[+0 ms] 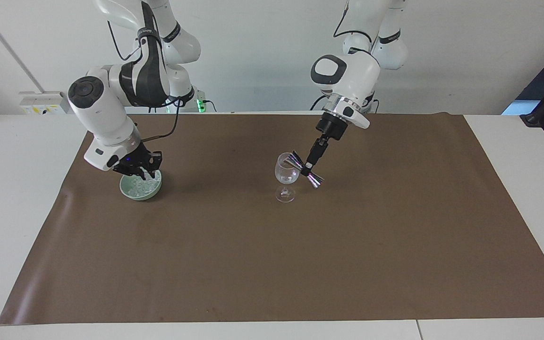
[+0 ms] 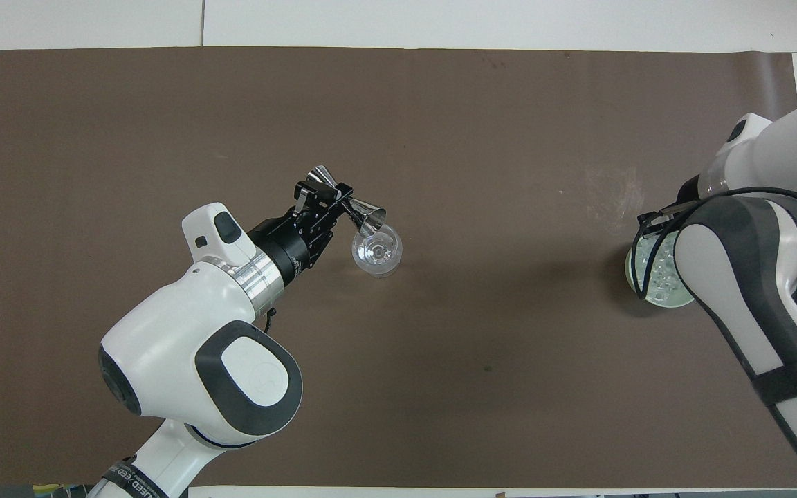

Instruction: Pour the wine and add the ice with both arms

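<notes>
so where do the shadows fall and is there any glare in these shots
Facing view: soft shadows lie on the brown mat beside the green bowl and the wine glass, toward the left arm's end. Overhead view: the bowl's shadow falls toward the middle of the table, a pale sheen marks the mat farther from the robots than the bowl, and the metal jigger glints brightly.

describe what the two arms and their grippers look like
Both arms are glossy white, rounded jointed segments with dark grey patches at the joints and black cables along them. A silver ring joins each wrist to a small black gripper: the left gripper, the right gripper. Black bands with white lettering circle the upper links.
</notes>
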